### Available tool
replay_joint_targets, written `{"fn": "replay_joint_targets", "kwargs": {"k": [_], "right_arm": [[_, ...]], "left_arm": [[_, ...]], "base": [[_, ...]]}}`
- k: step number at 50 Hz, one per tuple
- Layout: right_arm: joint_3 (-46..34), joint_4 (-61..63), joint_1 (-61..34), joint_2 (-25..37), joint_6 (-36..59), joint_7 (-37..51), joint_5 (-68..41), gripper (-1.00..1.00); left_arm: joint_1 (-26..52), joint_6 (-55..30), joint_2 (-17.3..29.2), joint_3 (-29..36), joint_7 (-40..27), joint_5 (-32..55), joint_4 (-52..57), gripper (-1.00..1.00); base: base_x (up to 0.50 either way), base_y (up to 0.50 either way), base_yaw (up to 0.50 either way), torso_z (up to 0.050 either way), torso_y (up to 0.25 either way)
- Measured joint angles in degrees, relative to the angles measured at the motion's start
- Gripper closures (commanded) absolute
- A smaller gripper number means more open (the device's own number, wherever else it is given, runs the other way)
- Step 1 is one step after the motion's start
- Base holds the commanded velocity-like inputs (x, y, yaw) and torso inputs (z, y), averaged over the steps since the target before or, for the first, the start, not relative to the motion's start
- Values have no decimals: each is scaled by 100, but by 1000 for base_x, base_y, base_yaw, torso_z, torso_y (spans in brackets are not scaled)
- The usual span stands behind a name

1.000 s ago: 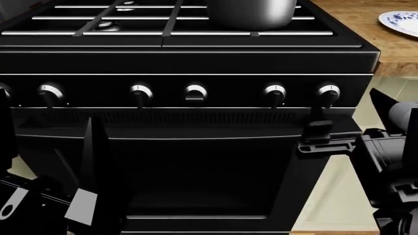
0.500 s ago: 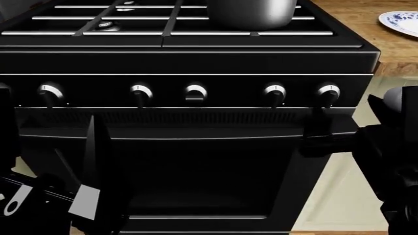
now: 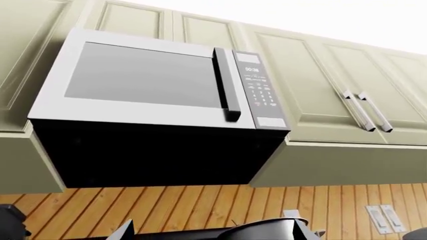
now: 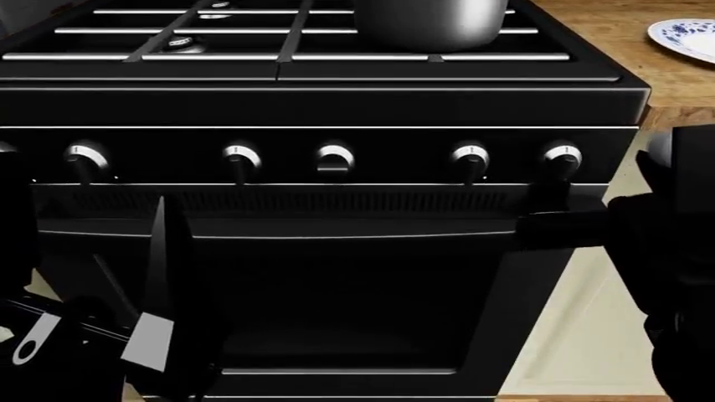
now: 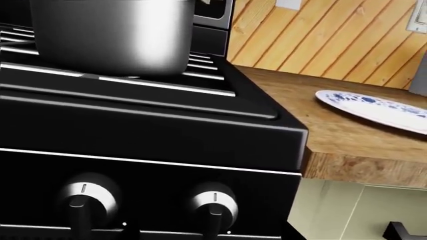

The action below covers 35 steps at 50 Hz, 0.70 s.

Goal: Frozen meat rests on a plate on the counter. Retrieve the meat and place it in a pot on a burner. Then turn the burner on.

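Note:
The steel pot (image 4: pixel 430 21) stands on the stove's front right burner, also seen in the right wrist view as the pot (image 5: pixel 113 35). The white and blue plate (image 5: pixel 373 107) lies on the wooden counter (image 5: pixel 333 145), bare on its visible part. The meat is hidden; only a thin stick tip (image 3: pixel 232 221) pokes above the pot's rim (image 3: pixel 267 231). My right gripper (image 4: pixel 538 224) is a dark shape just below the rightmost knob (image 4: pixel 562 157); its jaws blend into the black stove. My left gripper (image 4: pixel 156 322) hangs low at the oven door, fingers (image 3: pixel 123 232) wide apart and empty.
A row of silver knobs (image 4: pixel 333 157) runs across the black stove front, two of them close in the right wrist view (image 5: pixel 83 197) (image 5: pixel 213 202). A microwave (image 3: pixel 160 95) hangs under pale cabinets (image 3: pixel 333 90). The oven door handle (image 4: pixel 335 237) crosses below the knobs.
My right arm has risen and swung toward the stove front, its gripper now level just under the rightmost knob. The left gripper has shifted only slightly.

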<state>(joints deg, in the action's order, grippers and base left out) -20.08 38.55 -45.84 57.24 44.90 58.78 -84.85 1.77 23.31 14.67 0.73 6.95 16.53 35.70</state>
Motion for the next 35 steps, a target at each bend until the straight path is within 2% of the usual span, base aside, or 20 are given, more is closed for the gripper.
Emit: {"fn": "replay_joint_targets", "kwargs": {"k": [35], "right_arm": [[-267,-817,83,-309,-23,-493,556,-100]], "left_arm": [[20,40,87,55,-104,8,-51,-100]], "base": [[0,0,0,0,0]]}}
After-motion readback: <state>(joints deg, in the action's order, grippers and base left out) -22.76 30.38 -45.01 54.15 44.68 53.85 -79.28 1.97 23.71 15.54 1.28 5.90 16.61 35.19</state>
